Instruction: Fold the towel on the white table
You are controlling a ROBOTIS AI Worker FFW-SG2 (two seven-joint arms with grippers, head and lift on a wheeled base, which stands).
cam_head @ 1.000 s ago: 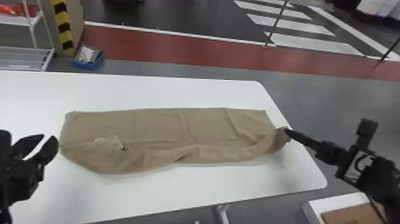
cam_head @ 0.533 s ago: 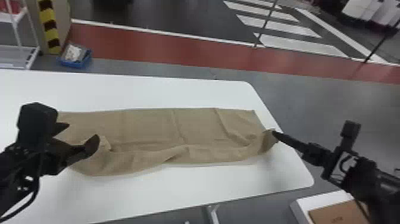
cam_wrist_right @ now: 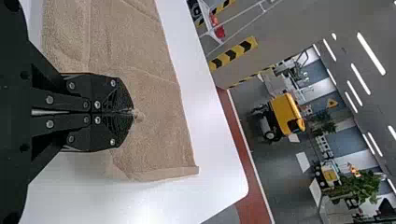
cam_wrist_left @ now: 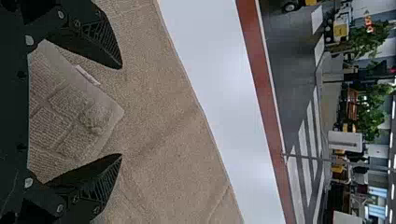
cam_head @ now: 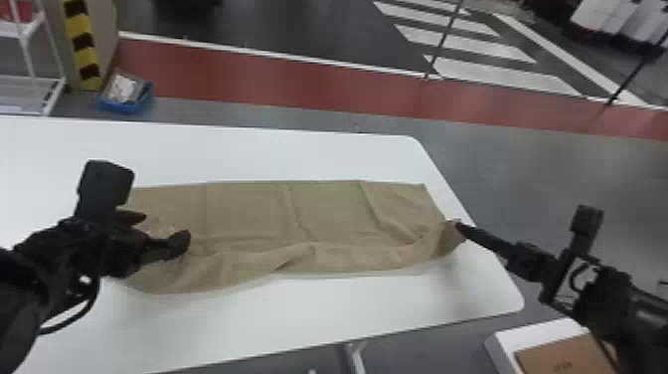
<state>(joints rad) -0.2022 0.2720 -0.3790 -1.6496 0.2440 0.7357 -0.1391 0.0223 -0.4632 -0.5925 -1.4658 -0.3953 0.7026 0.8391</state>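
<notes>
While two black grippers reach over the table from either side, the left gripper (cam_head: 161,230) has its two flat, tapering fingers spread wide apart above the left end of the towel, their inner faces finely ridged. Between them, seen from the left wrist, lies one turned-over corner of cloth with a puckered, waffle-like weave and one small pale tag (cam_wrist_left: 87,74). The right gripper (cam_head: 458,226) has its two fingers pressed together on the towel's near right corner, a little tuft poking out past the tips. Beyond the table's near edge, low on the right, sits one white box (cam_head: 502,343) with brown cardboard in it.

One tan towel (cam_head: 328,214) lies as a long strip across the smooth white table (cam_head: 298,154), nubby, creased crosswise, its near edge rolled in loose, wavy folds. The table's visible corners are rounded.

Past the far edge are one blue bin (cam_head: 124,107), one white wire rack (cam_head: 30,54), one yellow-and-black striped post (cam_head: 82,45), and a flat red floor band (cam_head: 273,74).
</notes>
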